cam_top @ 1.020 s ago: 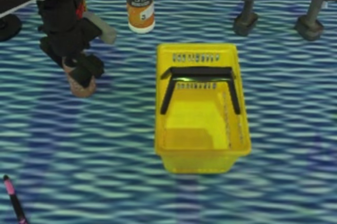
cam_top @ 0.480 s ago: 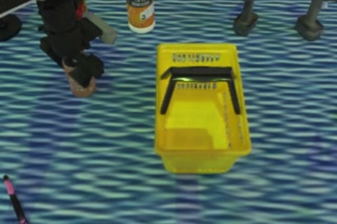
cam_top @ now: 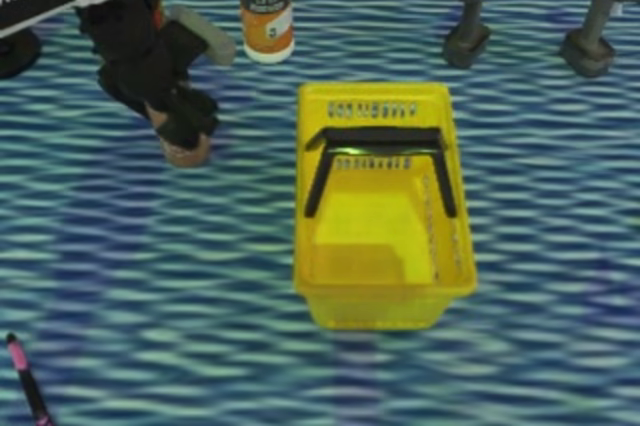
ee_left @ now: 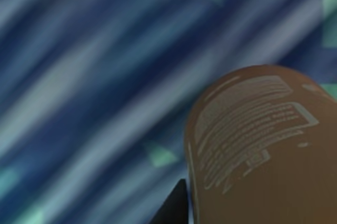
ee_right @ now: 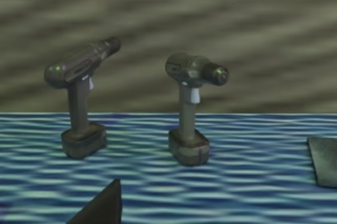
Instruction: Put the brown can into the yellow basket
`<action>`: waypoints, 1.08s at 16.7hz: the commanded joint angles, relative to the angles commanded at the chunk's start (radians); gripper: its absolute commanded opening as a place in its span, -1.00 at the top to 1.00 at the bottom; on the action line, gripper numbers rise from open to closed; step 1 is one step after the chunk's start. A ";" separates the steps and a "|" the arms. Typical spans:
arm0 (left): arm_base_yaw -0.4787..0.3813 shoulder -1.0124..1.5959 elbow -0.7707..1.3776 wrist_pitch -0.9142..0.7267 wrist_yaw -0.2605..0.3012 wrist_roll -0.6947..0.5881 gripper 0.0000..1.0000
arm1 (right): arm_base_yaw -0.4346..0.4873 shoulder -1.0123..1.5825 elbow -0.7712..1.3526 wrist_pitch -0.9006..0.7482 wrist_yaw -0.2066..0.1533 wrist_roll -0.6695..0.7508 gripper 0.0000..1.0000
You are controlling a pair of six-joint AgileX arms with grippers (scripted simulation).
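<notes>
An orange-and-white bottle point(cam_top: 264, 4) and two grey drills point(cam_top: 474, 4) point(cam_top: 598, 11) stand along the table's point(cam_top: 150, 286) far edge.

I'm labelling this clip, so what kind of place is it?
Most likely a rendered tabletop test scene, not a real room: a table with a wavy blue pattern, holding unrelated props such as a yellow basket, an orange-and-white bottle and two power drills.

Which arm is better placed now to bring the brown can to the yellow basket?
Left. Its hand already holds the small tan-brown drink can, left of the bright yellow slotted plastic basket; the right hand is not in view.
</notes>
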 joint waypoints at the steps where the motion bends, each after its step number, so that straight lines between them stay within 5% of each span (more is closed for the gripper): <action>1: -0.004 -0.006 -0.016 0.059 0.043 -0.018 1.00 | 0.000 0.000 0.000 0.000 0.000 0.000 -1.00; 5: -0.022 -0.035 -0.107 0.379 0.265 -0.115 1.00 | 0.000 0.000 0.000 0.000 0.000 0.000 -1.00; 14: -0.070 -0.149 -0.408 1.302 0.859 -0.392 1.00 | 0.000 0.000 0.000 0.000 0.000 0.000 -1.00; 18: -0.086 -0.215 -0.510 1.585 1.059 -0.481 1.00 | 0.000 0.000 0.000 0.000 0.000 0.000 -1.00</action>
